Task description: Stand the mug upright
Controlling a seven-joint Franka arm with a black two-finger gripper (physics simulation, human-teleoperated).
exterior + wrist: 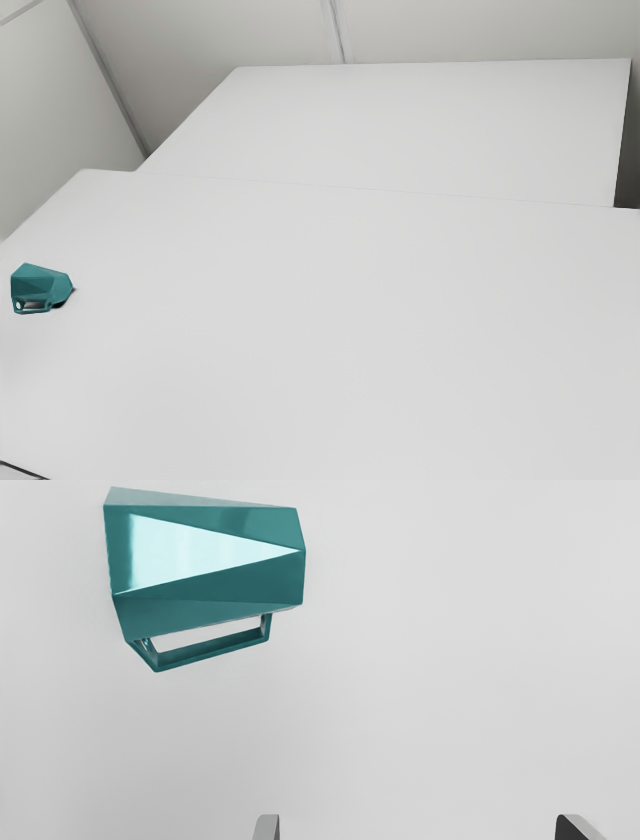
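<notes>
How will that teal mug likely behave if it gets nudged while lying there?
The mug probably won't roll freely, since its sides are flat facets and its handle juts out. It looks rigid, so I'd expect sliding or rocking rather than bending. The glossy surface may be somewhat slippery.

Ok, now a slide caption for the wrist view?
Faceted teal mug lying on its side on a pale table, apart from the open fingers.

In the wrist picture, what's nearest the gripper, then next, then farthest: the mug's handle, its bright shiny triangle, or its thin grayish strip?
From the gripper:
1. Handle, on the side of the mug toward the gripper.
2. Bright triangle, on the mug's middle.
3. Grayish strip, along the edge opposite the handle.
</notes>
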